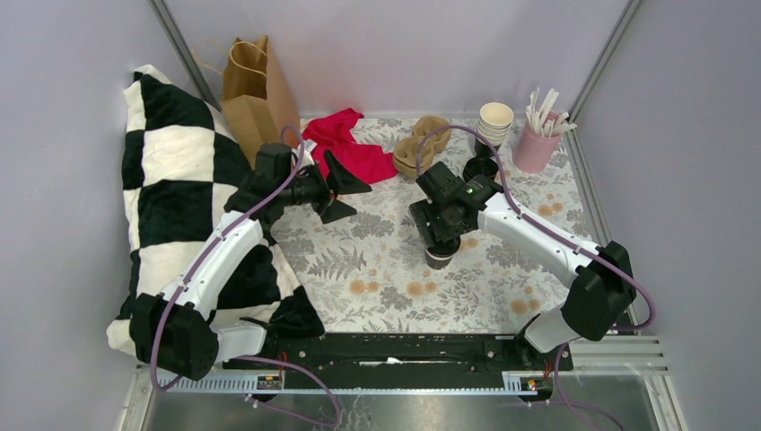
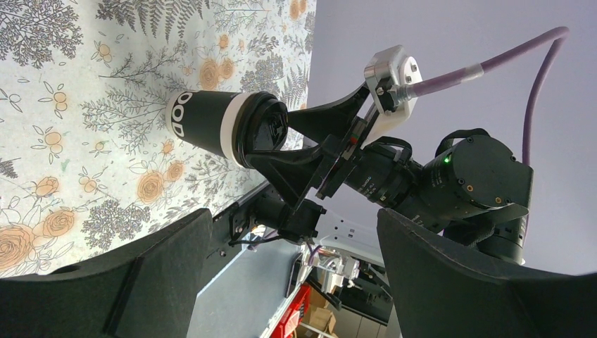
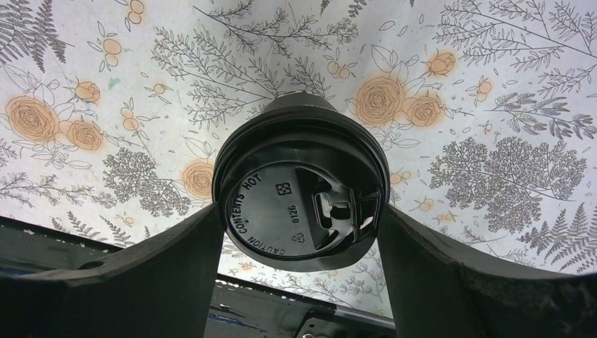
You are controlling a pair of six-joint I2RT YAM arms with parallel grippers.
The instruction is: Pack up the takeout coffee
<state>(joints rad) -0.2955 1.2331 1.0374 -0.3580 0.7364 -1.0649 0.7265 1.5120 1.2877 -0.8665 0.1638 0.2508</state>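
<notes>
Takeout coffee [image 1: 441,257] stands upright on the bench [image 1: 377,269], about in the middle of the flowered cover, well apart from the things at the far edge. It is a dark paper cup with a cream band under the rim, and white letters are printed on its side. Its black lid [image 3: 303,204] is on the cup and looks seated all around; raised text and a small drinking flap are visible on its top.

The right fingers [image 3: 162,274] come from above and stand at both sides of the lid. Each one lies against the edge of the lid, but they are opening to let go of the cup while its bottom rests on the bench.

The left fingers [image 1: 348,177] are spread wide and hold nothing. They hang above the bench just beside a red cloth [image 1: 350,148], and they point toward the cup.

At the far edge are a stack of paper cups [image 1: 494,121], a pink cup of white sticks [image 1: 537,144] and a brown paper bag [image 1: 256,90]. A black and white checkered pillow [image 1: 170,189] lies at the left side of the bench.
</notes>
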